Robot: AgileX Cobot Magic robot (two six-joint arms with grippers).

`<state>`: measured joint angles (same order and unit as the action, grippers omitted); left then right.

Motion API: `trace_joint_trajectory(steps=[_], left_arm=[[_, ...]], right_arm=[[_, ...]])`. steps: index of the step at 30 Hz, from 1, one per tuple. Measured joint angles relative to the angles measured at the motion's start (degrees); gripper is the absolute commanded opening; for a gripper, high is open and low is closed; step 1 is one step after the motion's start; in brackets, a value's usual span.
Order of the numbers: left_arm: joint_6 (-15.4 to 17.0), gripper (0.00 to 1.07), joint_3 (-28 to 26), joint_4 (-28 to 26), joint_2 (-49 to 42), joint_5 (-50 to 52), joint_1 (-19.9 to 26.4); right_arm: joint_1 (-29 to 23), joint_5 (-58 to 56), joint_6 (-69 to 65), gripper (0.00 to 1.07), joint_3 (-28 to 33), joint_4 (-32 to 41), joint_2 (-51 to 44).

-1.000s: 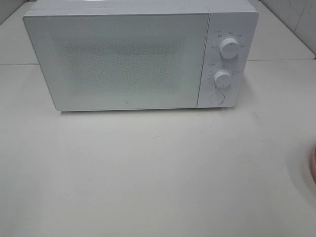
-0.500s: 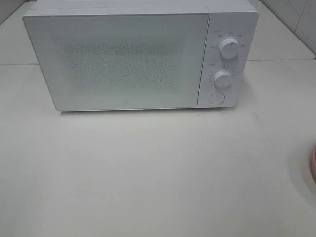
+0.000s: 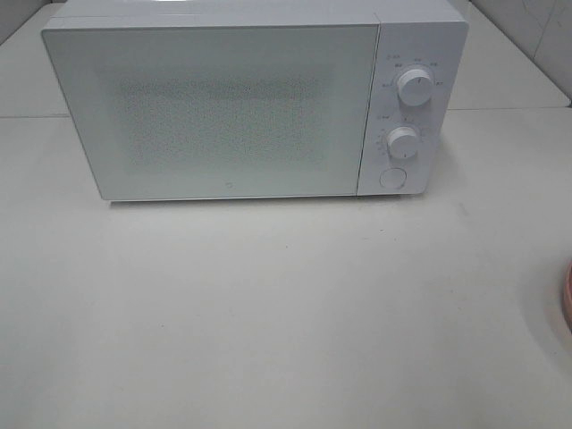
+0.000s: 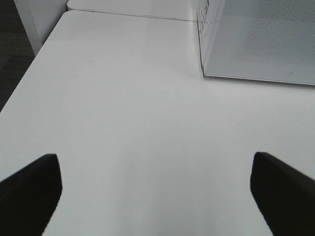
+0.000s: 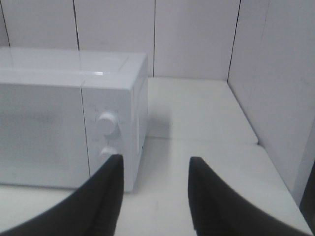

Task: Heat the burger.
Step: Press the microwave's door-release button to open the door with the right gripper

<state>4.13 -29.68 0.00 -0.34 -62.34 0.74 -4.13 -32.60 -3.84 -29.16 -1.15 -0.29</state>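
Note:
The burger is out of view in every frame. The white microwave [image 3: 223, 107] stands at the back of the table with its door shut. It also shows in the left wrist view [image 4: 261, 39] and the right wrist view [image 5: 64, 123]. My left gripper [image 4: 153, 157] is open and empty, low over bare table to the left of the microwave. My right gripper [image 5: 155, 160] is open and empty, to the right of the microwave, facing its control panel side. Neither gripper shows in the exterior high view.
The microwave has two white knobs [image 3: 416, 86] [image 3: 403, 142] and a round button [image 3: 391, 178] on its right panel. A sliver of a pink plate rim [image 3: 568, 295] shows at the right edge. A tiled wall [image 5: 197, 34] stands behind and to the right.
The pink plate rim at the right edge shows just as much as before. The microwave has not moved.

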Motion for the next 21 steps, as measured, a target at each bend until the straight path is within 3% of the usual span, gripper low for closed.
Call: trace_joint_trajectory(steps=[6, 21], left_arm=[[0.00, 0.97, 0.00, 0.00, 0.00, 0.00, 0.00], [0.00, 0.97, 0.00, 0.00, 0.00, 0.00, 0.00]], right_arm=[[0.00, 7.51, 0.00, 0.43, 3.32, 0.00, 0.06], [0.00, 11.97, 0.00, 0.43, 10.60, 0.00, 5.10]])
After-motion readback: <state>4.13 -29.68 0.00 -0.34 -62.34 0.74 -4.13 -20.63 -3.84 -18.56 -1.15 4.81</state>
